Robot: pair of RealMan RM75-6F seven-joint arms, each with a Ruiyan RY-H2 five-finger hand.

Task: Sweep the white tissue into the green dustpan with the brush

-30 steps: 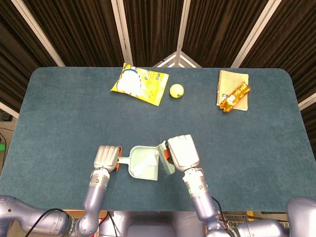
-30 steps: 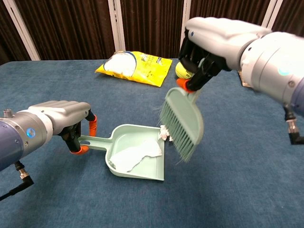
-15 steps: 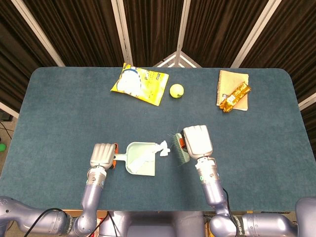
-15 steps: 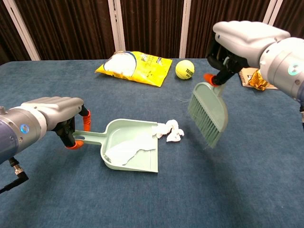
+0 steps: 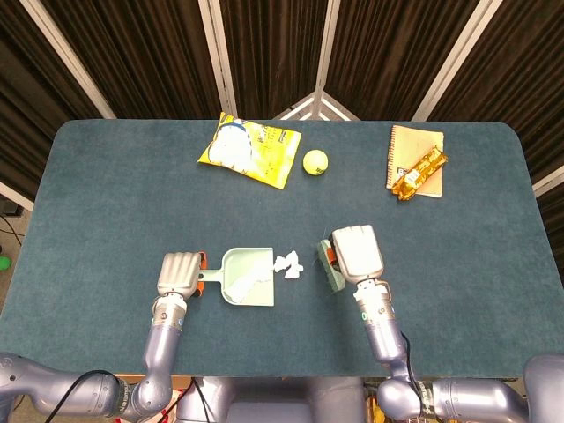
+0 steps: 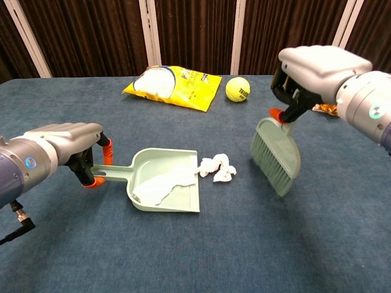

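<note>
- The left hand [image 6: 64, 141] sits low over the near left part of the table [image 5: 106, 203], knuckles up, forearm running back toward the robot. Its fingers are curled around the handle of the green dustpan [image 6: 164, 186], gripping it.
- The green dustpan lies flat on the table. Its long axis runs left to right; the handle points toward the left hand and the open mouth faces right. A flat piece of white paper [image 6: 160, 186] lies inside the pan.
- The white tissue [image 6: 217, 168], a crumpled clump, lies on the table touching or just beside the right-hand corner of the pan mouth, between the dustpan and the brush [image 6: 276, 151]. It is not in the pan.
- The right hand [image 6: 317, 72] is raised above the table to the right of the tissue, palm down. Its fingers are closed around the brush handle, holding it from above.
- The brush hangs below the right hand, handle up, bristles pointing down and left, toward the dustpan. The bristles are clear of the tissue.
- Far side of the table: a yellow bag [image 5: 248, 150], a tennis ball [image 5: 315, 161] just beside it, and a notebook [image 5: 415, 159] with a snack wrapper [image 5: 419, 173] on it.
</note>
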